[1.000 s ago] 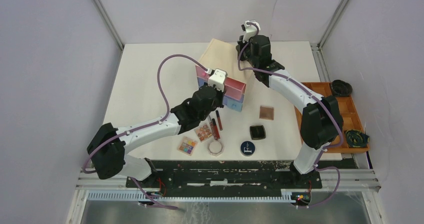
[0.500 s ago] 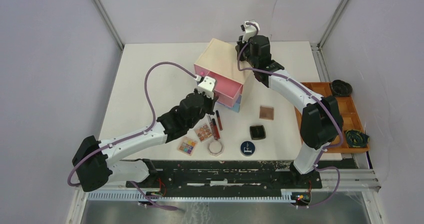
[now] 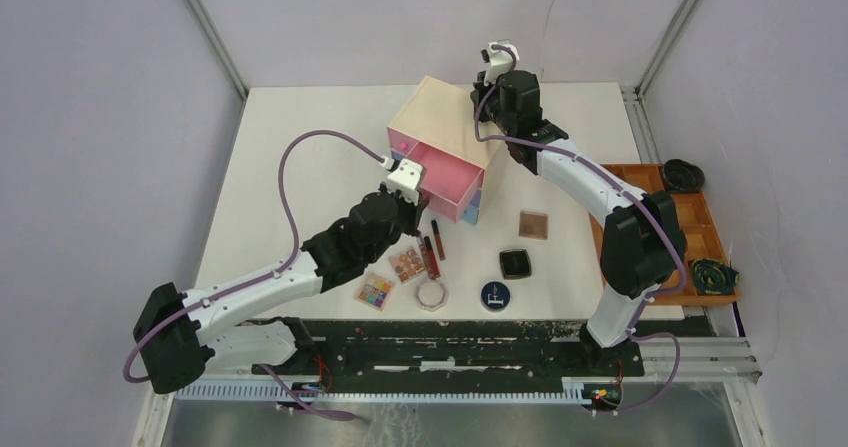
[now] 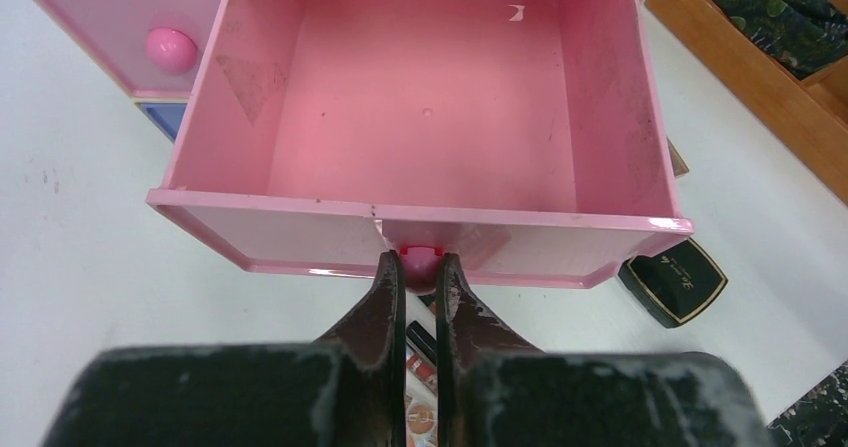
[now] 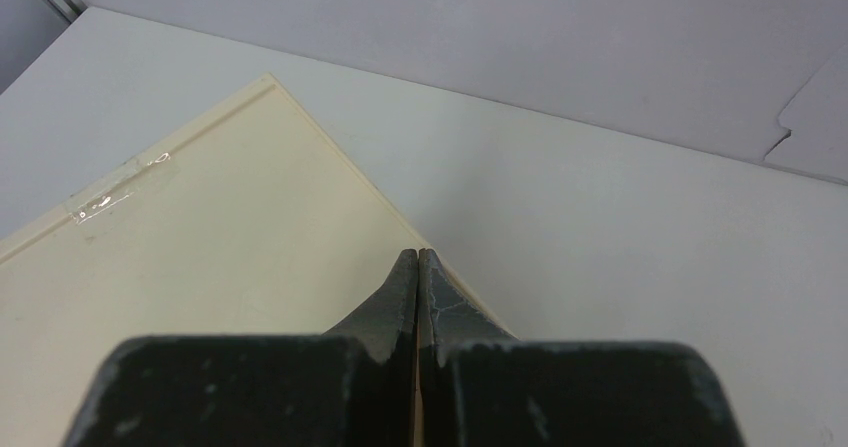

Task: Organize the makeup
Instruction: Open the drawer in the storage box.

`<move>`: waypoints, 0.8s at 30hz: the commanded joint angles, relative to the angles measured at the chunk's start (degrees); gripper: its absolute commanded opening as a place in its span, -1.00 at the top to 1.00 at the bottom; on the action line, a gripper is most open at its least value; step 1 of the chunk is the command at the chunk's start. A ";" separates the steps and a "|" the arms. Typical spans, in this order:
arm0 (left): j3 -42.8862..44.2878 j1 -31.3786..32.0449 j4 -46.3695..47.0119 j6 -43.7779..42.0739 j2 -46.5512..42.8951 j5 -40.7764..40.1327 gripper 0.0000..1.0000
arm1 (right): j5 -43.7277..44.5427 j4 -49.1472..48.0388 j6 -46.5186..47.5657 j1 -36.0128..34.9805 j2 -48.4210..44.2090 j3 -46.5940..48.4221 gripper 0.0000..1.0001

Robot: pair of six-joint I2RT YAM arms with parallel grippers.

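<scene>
The beige box point(image 3: 445, 107) stands at mid-table, and its pink top drawer point(image 3: 450, 179) is pulled out and empty point(image 4: 420, 117). My left gripper point(image 3: 424, 205) is shut on the drawer's pink knob point(image 4: 421, 260). My right gripper point(image 5: 417, 257) is shut with nothing in it, its tips pressed on the box top point(image 5: 200, 267) at the right edge. The makeup lies on the table in front: two palettes point(image 3: 376, 290) point(image 3: 407, 263), slim tubes point(image 3: 432, 252), an octagonal jar point(image 3: 433, 294), a round blue compact point(image 3: 494, 295), a black compact point(image 3: 515, 263) and a brown compact point(image 3: 534, 225).
An orange-brown tray point(image 3: 700, 212) sits at the right table edge with dark coiled items point(image 3: 712, 275) in it and another point(image 3: 683, 175) at its far end. A second pink knob point(image 4: 170, 49) shows on the small drawer left of the open one.
My left arm has drawn back toward the near edge and pulled the pink drawer out of the box. The right gripper has stayed on the box top.
</scene>
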State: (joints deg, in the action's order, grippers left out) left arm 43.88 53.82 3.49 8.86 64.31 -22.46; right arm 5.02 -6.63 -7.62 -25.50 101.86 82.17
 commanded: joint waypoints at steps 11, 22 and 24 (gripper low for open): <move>0.63 0.25 -5.35 -3.37 -2.95 -4.02 -0.02 | 1.31 23.86 -0.03 0.01 7.12 -5.43 0.99; -0.64 0.22 -11.32 -3.11 -10.40 0.10 -0.98 | 1.49 23.85 -0.29 0.01 7.12 -5.49 0.99; -1.60 0.22 -10.98 -2.11 -10.75 1.20 -0.98 | 1.49 23.86 -0.29 0.02 7.12 -5.44 0.99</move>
State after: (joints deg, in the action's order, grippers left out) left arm 43.00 53.87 -6.85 6.39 54.63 -23.35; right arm 5.17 -6.63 -7.64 -25.50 101.86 82.17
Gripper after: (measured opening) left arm 0.990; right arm 0.011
